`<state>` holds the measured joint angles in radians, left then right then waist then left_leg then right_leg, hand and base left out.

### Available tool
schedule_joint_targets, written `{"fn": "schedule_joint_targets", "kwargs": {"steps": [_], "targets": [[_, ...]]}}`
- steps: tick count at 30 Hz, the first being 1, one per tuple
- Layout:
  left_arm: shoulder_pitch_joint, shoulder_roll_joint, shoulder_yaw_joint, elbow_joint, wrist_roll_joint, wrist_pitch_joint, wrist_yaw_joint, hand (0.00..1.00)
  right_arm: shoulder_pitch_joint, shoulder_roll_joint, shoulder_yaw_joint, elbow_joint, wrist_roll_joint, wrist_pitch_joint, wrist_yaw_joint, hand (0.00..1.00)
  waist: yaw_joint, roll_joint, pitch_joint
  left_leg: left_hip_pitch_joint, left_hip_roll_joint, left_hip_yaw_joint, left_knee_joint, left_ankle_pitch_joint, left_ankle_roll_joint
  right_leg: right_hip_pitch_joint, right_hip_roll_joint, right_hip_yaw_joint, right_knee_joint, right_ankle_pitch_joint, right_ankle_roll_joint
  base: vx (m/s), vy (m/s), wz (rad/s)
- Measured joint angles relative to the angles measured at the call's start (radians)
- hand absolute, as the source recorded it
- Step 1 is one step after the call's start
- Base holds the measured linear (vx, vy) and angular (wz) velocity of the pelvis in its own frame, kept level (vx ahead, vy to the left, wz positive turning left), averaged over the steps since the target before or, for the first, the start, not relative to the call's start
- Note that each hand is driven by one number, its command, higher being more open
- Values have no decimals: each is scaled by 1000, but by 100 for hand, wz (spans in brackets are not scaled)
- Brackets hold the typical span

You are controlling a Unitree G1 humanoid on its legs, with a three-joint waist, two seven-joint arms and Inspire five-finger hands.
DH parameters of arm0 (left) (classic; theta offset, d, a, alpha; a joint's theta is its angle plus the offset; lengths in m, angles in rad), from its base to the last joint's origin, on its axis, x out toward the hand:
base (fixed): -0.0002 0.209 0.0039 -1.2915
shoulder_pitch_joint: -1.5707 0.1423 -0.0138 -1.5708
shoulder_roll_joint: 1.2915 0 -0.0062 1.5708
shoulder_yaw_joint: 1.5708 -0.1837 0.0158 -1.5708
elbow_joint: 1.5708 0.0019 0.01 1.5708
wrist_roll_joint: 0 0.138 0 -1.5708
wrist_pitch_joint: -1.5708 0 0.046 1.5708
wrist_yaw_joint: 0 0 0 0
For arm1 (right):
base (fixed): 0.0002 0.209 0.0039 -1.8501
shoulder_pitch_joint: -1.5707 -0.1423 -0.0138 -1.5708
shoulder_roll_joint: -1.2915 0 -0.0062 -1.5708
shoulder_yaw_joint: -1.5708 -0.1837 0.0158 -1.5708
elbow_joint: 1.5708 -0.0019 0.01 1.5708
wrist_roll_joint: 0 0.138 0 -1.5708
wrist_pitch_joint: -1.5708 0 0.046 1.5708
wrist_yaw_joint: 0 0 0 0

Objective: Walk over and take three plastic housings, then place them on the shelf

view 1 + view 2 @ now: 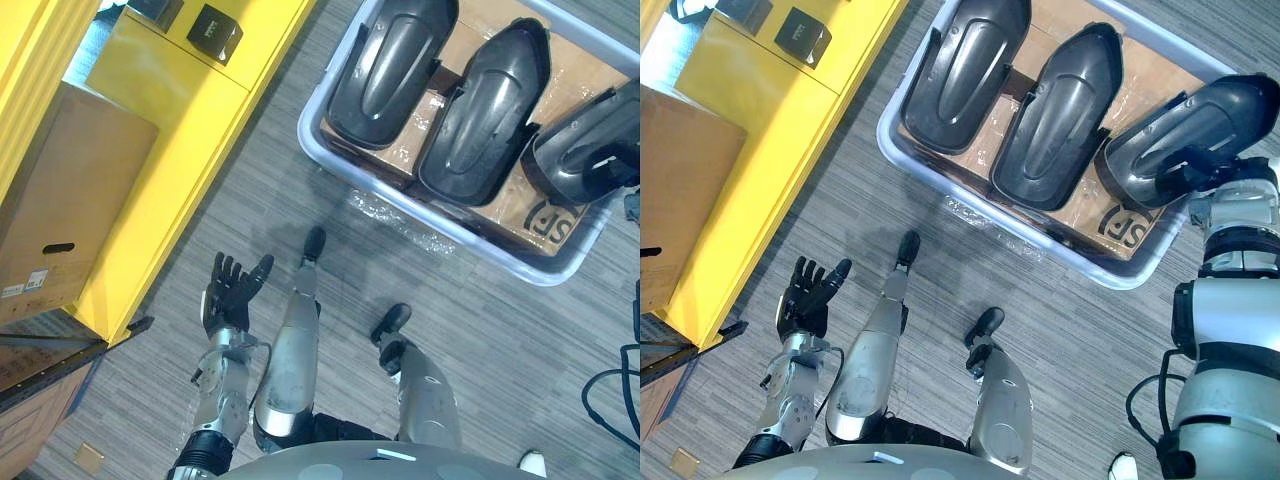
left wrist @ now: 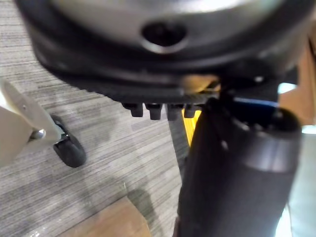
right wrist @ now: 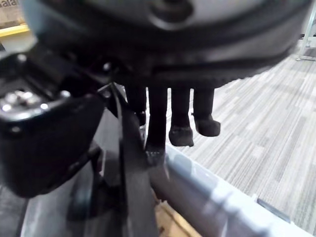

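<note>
- The right robot hand [image 3: 158, 118] is at the housing furthest right [image 1: 1180, 125] in the grey bin [image 3: 207, 195], in the upper right of the head views. Its fingers hang nearly straight by the bin's rim, and the housing's thin wall stands between them and the thumb. As far as I can see, the hand has not closed on it.
- The left robot hand [image 1: 232, 290] is held over the carpet floor [image 1: 480, 330] at lower left, fingers spread wide and holding nothing.
- Risk, as I judge it: a pinch on that thin edge alone would be a poor hold. The shell is long and curved, so most of its bulk would sit off the grip — it could swing or twist out of the fingers once lifted.
- That housing lies at a different angle from the other two, one end close to the bin's rim and one side just beside the middle housing [image 1: 490, 110]. A slanted lift could catch the rim or drag the neighbour along.
- The yellow shelf [image 1: 170, 130] on the left of the frame already bears a cardboard box [image 1: 70, 200] and small black boxes [image 1: 214, 32]. A careless set-down might knock into them.
- All three housings, the left housing [image 1: 390, 65] included, are in the bin — none has been taken yet. They lie side by side on taped cardboard boxes [image 1: 570, 70].
- They are glossy and dark grey, long and rounded, tapering toward one end, with a smooth raised back. The slick surface looks likely to slip under a light grip.
</note>
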<state>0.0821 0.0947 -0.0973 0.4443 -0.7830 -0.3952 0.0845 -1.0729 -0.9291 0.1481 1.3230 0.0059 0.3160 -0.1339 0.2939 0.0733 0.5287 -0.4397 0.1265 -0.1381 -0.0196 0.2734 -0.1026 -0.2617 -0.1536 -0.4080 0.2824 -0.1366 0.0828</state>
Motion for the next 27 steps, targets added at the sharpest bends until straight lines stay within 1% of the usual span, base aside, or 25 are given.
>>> {"fn": "schedule_joint_targets", "kwargs": {"steps": [2,3,6,8,9,11,13,14,15,16,17,18,19,21,22,23,26,27], "targets": [[10,4,12,-2,0,0,-1,100,11,2,5,-3,-1,-67,-28,0,-1,0,0,12,2,3,-2,1,0,5,-2,2,10,-2,-2,-19,-39,-3],[10,4,18,-3,0,0,-2,100,14,2,11,-7,-3,-83,-34,0,-2,0,0,14,2,4,-2,2,0,5,-2,2,13,-4,-2,-25,-48,-3],[15,18,40,-12,0,-3,-7,100,52,4,26,-68,-64,-168,-64,0,-10,-1,0,45,9,9,-29,14,0,21,0,3,15,-7,-3,-22,-58,-3],[30,27,46,-27,0,-12,-15,100,69,4,53,-115,-81,-197,-75,0,-23,-5,-1,73,9,15,-54,20,3,37,-1,4,14,-8,-1,-4,-53,-5],[39,29,59,-44,0,-20,-22,100,84,4,62,-149,-87,-208,-80,0,-25,-16,-2,85,10,28,-62,21,3,38,-2,16,14,-9,0,-5,-57,-12],[42,31,75,-68,0,-24,-22,100,102,4,61,-183,-120,-227,-100,0,-29,-26,0,99,10,38,-63,21,3,48,-2,25,13,-8,1,13,-47,-12],[48,37,93,-99,1,-28,-21,100,139,11,60,-230,-121,-241,-121,0,-37,-40,-2,116,9,46,-63,20,5,63,-4,27,12,-9,2,32,-59,-2],[50,43,107,-121,3,-41,-14,100,160,25,58,-272,-121,-245,-142,0,-49,-52,-2,126,9,51,-63,20,5,74,-5,27,11,-9,2,27,-56,0],[50,45,113,-138,12,-45,3,100,170,31,58,-293,-121,-249,-156,0,-56,-57,-2,131,10,52,-63,20,5,78,-5,27,11,-9,3,22,-55,-4],[49,48,123,-176,50,-62,40,100,199,36,54,-344,-122,-260,-194,0,-61,-66,-3,138,10,59,-63,19,6,82,-6,30,11,-10,3,-7,-48,-1],[49,50,137,-230,76,-74,59,100,232,38,28,-398,-136,-265,-231,0,-71,-69,-2,144,9,60,-63,19,7,90,-8,28,12,-10,4,-18,-46,-1],[50,50,147,-257,88,-81,62,100,243,44,12,-418,-146,-267,-248,0,-76,-71,-3,147,9,61,-63,19,7,93,-9,28,13,-10,4,-33,-48,0],[49,54,162,-318,88,-88,68,100,264,56,-31,-457,-161,-271,-280,0,-81,-72,-3,158,7,68,-63,15,12,101,-12,29,13,-11,5,-31,-26,-7],[50,64,179,-393,94,-100,68,100,289,70,-69,-488,-184,-284,-325,0,-85,-75,-5,178,3,79,-64,6,25,118,-18,34,13,-11,7,-32,-21,-6],[49,70,196,-435,124,-111,66,100,303,73,-79,-508,-198,-287,-342,0,-90,-80,-8,185,-1,80,-65,-1,29,126,-20,33,11,-12,8,-33,-23,0],[49,84,205,-473,131,-113,60,100,316,76,-81,-520,-199,-289,-358,0,-97,-90,-16,185,-1,83,-65,-3,32,126,-21,33,10,-12,9,0,0,0],[41,111,213,-499,131,-110,45,100,319,107,-95,-529,-200,-291,-359,0,-109,-112,-34,187,-3,86,-65,-5,36,135,-21,32,-3,-8,14,16,-31,1],[38,112,212,-501,130,-98,31,100,328,113,-97,-538,-208,-296,-359,0,-110,-117,-41,188,-5,89,-65,-7,38,139,-22,33,-10,-6,16,41,-46,2]]}}
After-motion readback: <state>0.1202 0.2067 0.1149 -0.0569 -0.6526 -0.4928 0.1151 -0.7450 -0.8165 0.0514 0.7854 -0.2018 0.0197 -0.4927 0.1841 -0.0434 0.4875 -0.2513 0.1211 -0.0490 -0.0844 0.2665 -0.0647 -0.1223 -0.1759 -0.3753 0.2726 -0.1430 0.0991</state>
